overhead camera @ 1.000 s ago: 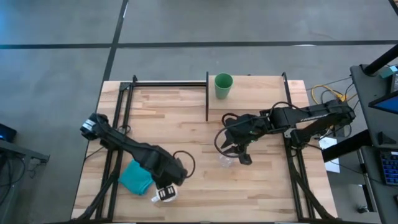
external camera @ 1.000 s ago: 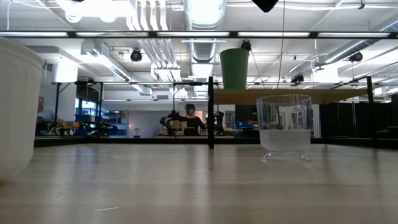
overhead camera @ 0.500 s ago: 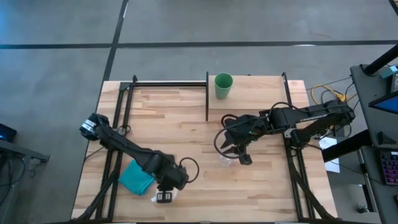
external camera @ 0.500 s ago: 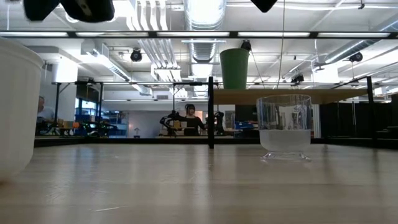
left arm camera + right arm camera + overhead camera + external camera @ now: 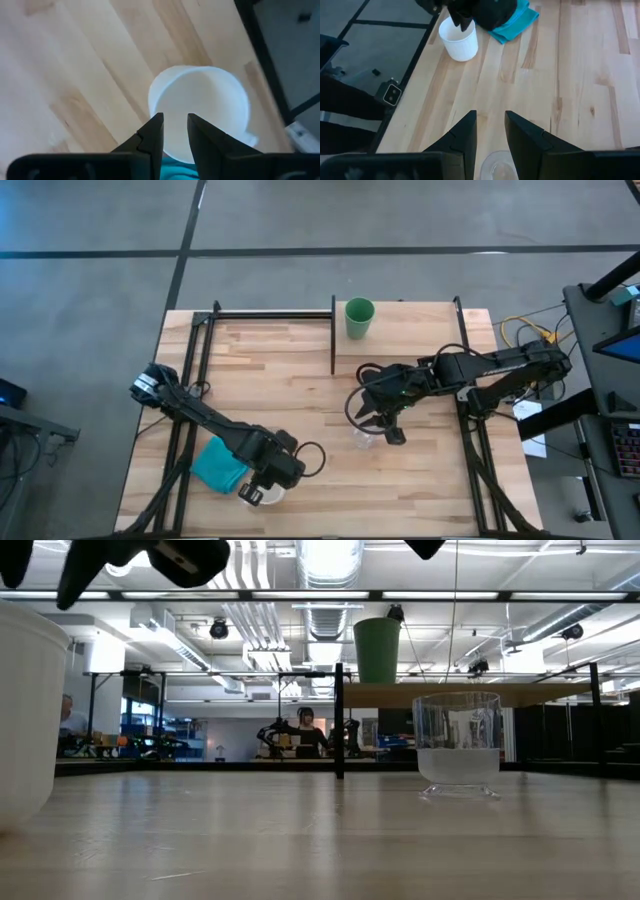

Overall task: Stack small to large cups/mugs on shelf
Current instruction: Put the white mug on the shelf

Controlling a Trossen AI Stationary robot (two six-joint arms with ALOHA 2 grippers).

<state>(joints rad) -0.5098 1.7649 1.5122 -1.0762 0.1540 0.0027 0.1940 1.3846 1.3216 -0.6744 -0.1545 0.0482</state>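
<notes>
The white mug (image 5: 268,497) stands upright near the table's near edge; its wall fills the left of the low view (image 5: 25,710). My left gripper (image 5: 175,125) hangs just above its rim, slightly open, one finger over the inside and one over the outside, touching nothing. The clear cup (image 5: 362,440) stands mid-table (image 5: 458,745). My right gripper (image 5: 490,125) hovers above it, slightly open, with the cup's rim (image 5: 497,167) showing between its fingers. The green tumbler (image 5: 359,318) stands upright on the shelf (image 5: 415,330), also seen in the low view (image 5: 377,650).
A folded teal cloth (image 5: 218,465) lies just left of the white mug. Black frame rails (image 5: 196,380) run along both sides of the table, and a black post (image 5: 333,335) marks the shelf's left edge. Bare wood lies between the mug and the clear cup.
My left gripper has moved toward the table's near edge and come down over the white mug, entering the top of the low view. The mug, the clear cup and the tumbler have stayed put.
</notes>
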